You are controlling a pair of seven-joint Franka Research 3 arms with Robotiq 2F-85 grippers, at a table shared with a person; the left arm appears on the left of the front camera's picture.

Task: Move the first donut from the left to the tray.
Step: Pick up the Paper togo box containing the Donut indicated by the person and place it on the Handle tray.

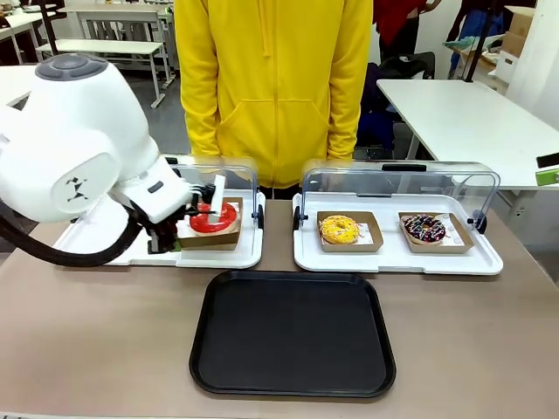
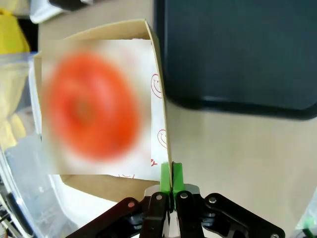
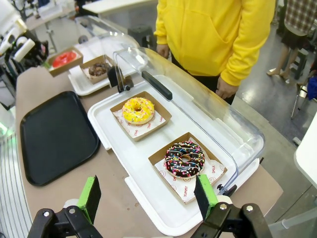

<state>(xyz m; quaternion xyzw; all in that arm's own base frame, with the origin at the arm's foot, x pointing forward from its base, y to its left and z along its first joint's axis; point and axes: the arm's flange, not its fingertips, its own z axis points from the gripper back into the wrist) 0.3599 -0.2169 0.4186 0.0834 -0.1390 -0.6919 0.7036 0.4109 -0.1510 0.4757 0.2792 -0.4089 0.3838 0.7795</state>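
Left end effector [image 2: 172, 179] pinched shut on cardboard holder [image 2: 159, 89] of red-iced donut [image 1: 213, 217], far left of black tray [image 1: 293, 332]; right end effector [image 3: 148, 197] open above worktop [image 3: 119, 198].

The brown bench [image 1: 105, 340] carries three things directly, taken here relative to the black tray [image 1: 293, 332]. The black tray lies flat at the bench's middle, on the robot's side, its surface bare. Beyond its far left corner sits a white tray [image 1: 236, 258] with its clear lid [image 1: 231, 175] raised; beyond its far right corner sits a second white tray [image 1: 397, 257], also with its clear lid [image 1: 402, 183] raised. Hardly any bare bench separates the black tray from both white trays, and a narrow gap of bench runs between the two white trays, in line with the black tray's middle.
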